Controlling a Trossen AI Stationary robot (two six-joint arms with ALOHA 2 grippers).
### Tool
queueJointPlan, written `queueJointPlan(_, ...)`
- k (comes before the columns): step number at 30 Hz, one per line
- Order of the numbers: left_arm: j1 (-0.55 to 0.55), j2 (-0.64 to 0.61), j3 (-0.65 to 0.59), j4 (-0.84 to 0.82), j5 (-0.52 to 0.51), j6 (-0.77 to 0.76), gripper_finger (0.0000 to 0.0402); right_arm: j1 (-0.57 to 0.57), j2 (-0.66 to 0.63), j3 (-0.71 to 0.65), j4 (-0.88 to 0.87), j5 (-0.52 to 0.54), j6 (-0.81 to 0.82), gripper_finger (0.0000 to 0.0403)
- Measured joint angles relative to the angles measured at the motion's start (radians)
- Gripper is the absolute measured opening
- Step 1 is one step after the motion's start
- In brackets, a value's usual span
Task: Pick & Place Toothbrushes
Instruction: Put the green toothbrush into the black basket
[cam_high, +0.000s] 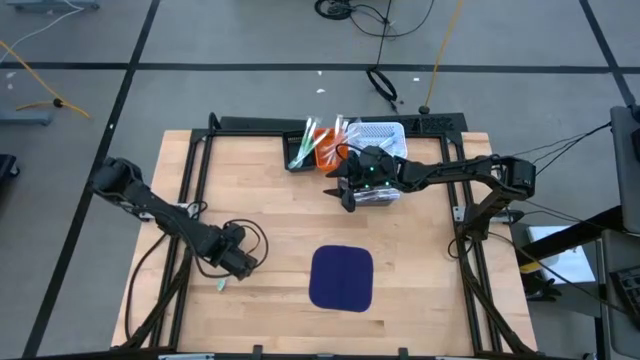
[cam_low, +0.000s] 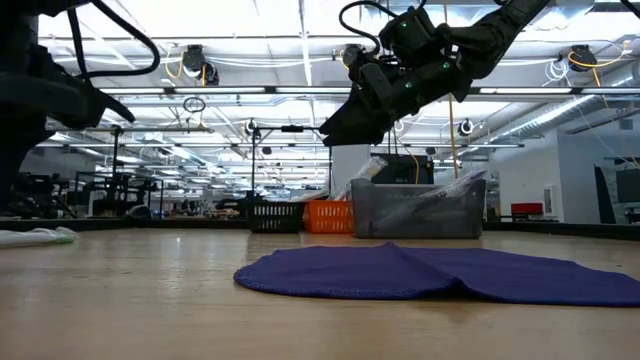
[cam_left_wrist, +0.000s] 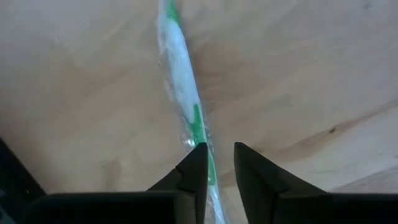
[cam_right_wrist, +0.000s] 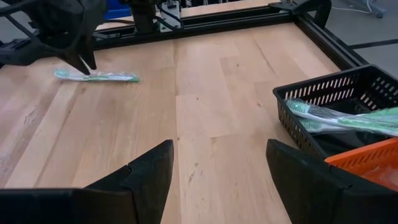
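Lying on wood table (cam_high: 280, 230), toothbrush (cam_left_wrist: 180, 93) between slightly parted left hand (cam_left_wrist: 219, 163), right hand (cam_right_wrist: 217, 168) wide open

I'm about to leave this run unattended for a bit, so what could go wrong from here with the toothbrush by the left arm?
1. The left gripper sits over the middle part of the wrapped green toothbrush lying flat on the table; even gripped there, it might pivot or slip.
2. The brush sits nearer one finger, so closing may nudge it aside.
3. The right gripper hangs open near the black bin, possibly crowding a drop-off there.
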Motion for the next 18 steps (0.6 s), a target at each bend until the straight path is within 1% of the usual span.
queueJointPlan(3,-0.005,0.026,0.0,0.017,0.021,-0.005,0.0103,0.0,0.0,0.0,0.0,-0.002,0.0,0.0251)
queueJointPlan(8,-0.004,0.057,0.0,0.026,0.021,-0.014,0.0158,0.0,0.0,0.0,0.0,-0.002,-0.001,0.0251)
queueJointPlan(11,-0.005,0.077,0.0,0.028,0.022,-0.034,0.0178,0.0,0.0,0.0,-0.001,-0.003,-0.001,0.0251)
queueJointPlan(15,-0.004,0.108,0.0,0.027,0.023,-0.046,0.0185,0.0,0.0,0.0,-0.01,-0.003,-0.001,0.0251)
queueJointPlan(18,-0.004,0.135,0.0,0.022,0.033,-0.044,0.0172,0.0,0.0,0.0,-0.01,-0.003,-0.001,0.0251)
